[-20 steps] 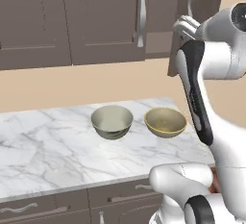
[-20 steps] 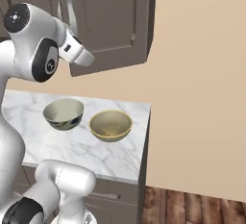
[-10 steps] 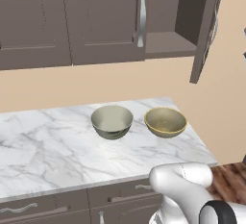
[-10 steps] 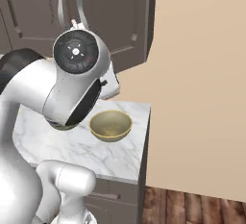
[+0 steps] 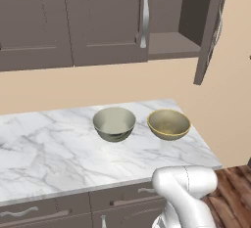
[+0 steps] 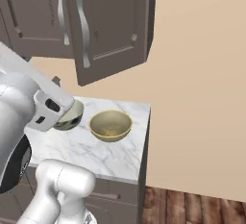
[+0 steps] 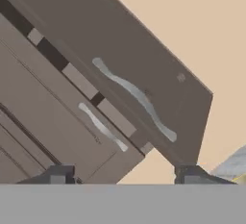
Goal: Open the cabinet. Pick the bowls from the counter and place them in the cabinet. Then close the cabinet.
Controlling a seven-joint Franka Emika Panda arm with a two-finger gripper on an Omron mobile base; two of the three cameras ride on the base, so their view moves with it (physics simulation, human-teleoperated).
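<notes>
The cabinet point(image 5: 171, 43) has its right door point(image 5: 208, 31) swung wide open, showing one bare shelf; its left door point(image 5: 105, 21) is shut. On the counter point(image 5: 49, 158) two bowls stand side by side: the pale grey one point(image 5: 114, 123) and the mustard-yellow one point(image 5: 168, 123). In the right base view my arm covers part of the grey bowl point(image 6: 73, 116), while the yellow bowl point(image 6: 110, 124) is in full sight. In the hand view my gripper point(image 7: 126, 179) is open with nothing between its fingertips, facing the open door's silver handle point(image 7: 134, 95) from a distance.
A plain dark wall cabinet point(image 5: 29, 21) hangs left of the task cabinet. Drawers with horizontal handles point(image 5: 34, 212) sit under the counter. The counter ends at its right edge point(image 6: 144, 136) beside a beige wall point(image 6: 202, 83), with wooden floor point(image 6: 192, 206) below.
The right door has gone from partly open to wide open. My arm has dropped away from the door, out of the left base view, and the gripper has come open off the handle.
</notes>
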